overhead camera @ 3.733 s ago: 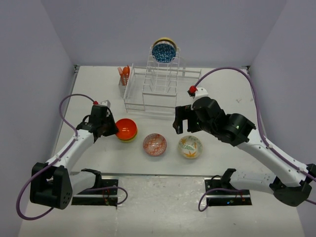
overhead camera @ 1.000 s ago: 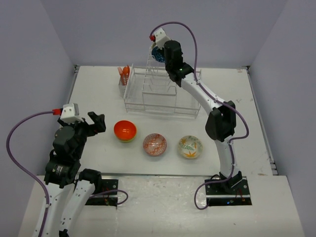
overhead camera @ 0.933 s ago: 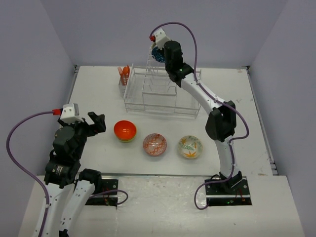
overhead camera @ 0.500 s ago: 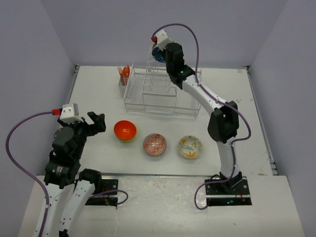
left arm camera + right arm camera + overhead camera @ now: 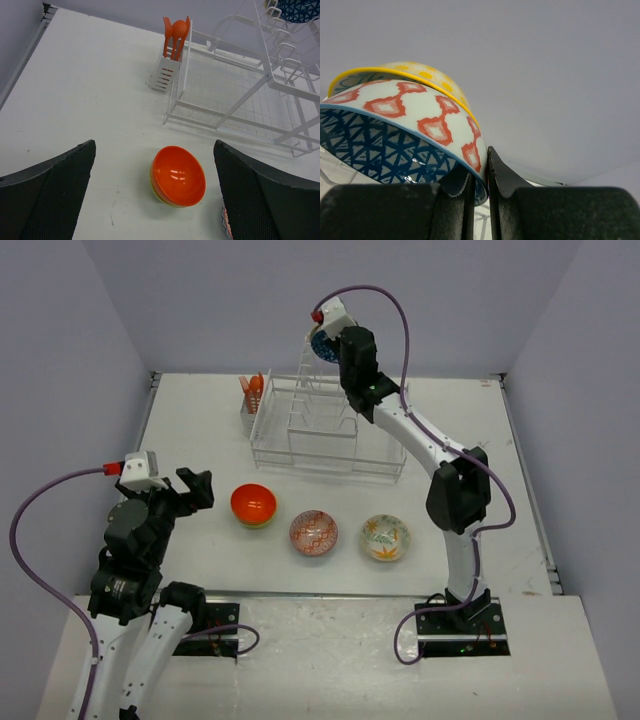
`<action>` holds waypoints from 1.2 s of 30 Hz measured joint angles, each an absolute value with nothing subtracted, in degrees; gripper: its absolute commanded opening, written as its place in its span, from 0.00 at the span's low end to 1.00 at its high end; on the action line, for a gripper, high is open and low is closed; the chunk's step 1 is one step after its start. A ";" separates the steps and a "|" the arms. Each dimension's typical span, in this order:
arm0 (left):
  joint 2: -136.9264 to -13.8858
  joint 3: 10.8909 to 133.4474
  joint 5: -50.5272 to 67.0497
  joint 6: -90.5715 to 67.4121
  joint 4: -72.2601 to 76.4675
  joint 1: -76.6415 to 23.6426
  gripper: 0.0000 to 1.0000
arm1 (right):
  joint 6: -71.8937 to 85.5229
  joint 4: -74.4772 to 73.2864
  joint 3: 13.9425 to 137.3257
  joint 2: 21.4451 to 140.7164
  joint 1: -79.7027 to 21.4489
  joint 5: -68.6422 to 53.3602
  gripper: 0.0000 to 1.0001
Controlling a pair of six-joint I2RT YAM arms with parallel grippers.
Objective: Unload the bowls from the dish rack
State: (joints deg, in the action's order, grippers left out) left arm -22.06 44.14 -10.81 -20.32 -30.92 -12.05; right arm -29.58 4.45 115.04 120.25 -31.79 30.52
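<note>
My right gripper (image 5: 338,348) reaches the top of the white dish rack (image 5: 300,455) and is shut on the rim of the blue patterned bowl (image 5: 395,145), one finger inside, one outside (image 5: 479,175). A yellow-rimmed bowl (image 5: 415,72) sits right behind it. On the table stand an orange bowl (image 5: 253,504) nested in a lime green one, a red-white patterned bowl (image 5: 313,532) and an orange-leaf bowl (image 5: 385,537). My left gripper (image 5: 195,488) hovers open, left of the orange bowl (image 5: 178,175), with nothing between its fingers (image 5: 154,165).
A side cup with orange utensils (image 5: 250,398) hangs on the rack's left end (image 5: 170,55). The rack's tall wire dividers (image 5: 260,75) rise just below the held bowl. Grey walls close in at the back and both sides.
My right gripper has moved over to the top of the rack and closed on the blue patterned bowl. The left arm has risen and opened its gripper. Earlier, the right arm reached out over the table and the left gripper was at the orange bowl.
</note>
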 measured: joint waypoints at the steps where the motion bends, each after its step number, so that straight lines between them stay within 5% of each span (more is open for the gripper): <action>1: -21.96 44.14 -10.81 -20.32 -30.92 -12.05 1.00 | -29.58 4.56 115.04 120.25 -31.79 30.50 0.00; 36: -21.71 44.12 -10.81 -20.32 -30.92 -12.05 1.00 | -19.11 -3.14 111.90 111.11 -31.81 23.81 0.00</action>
State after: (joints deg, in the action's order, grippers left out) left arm -21.71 44.12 -10.81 -20.32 -30.92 -12.05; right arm -19.11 -3.14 111.90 111.11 -31.81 23.81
